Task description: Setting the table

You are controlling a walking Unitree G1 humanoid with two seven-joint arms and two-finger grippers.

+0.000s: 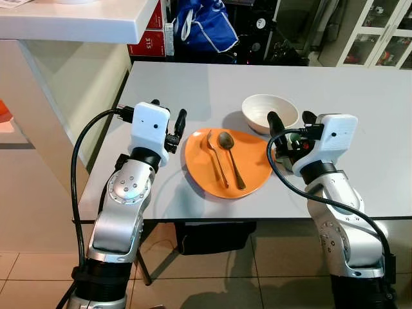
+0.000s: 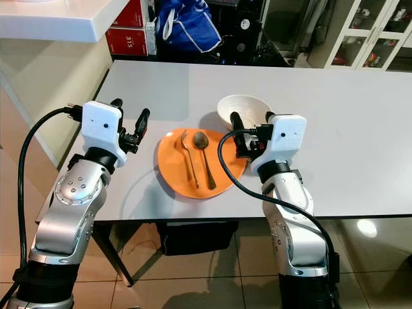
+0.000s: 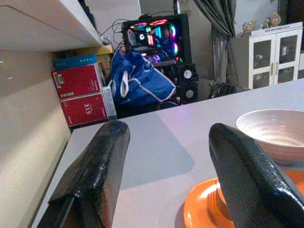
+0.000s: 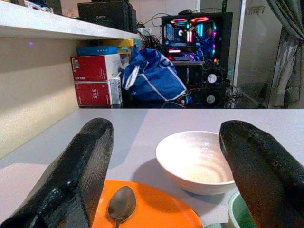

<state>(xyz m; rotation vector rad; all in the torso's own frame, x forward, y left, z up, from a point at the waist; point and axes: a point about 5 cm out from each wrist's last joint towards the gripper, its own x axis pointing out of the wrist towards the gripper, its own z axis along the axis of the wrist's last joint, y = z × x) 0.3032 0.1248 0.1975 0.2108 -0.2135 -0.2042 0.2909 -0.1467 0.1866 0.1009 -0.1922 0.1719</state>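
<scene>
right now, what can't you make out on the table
Pale green rimmed thing, right wrist view: cut off by the corner, behind a finger of the right end effector; identity unclear.
Orange plate, left wrist view: cut by the bottom edge, partly behind a finger of the left end effector.

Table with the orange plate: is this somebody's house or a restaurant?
Most likely a home's dining corner. The grey table holds one orange plate and a white bowl. Behind it are a glowing computer tower, a blue bag and a white cabinet with glass doors.
</scene>
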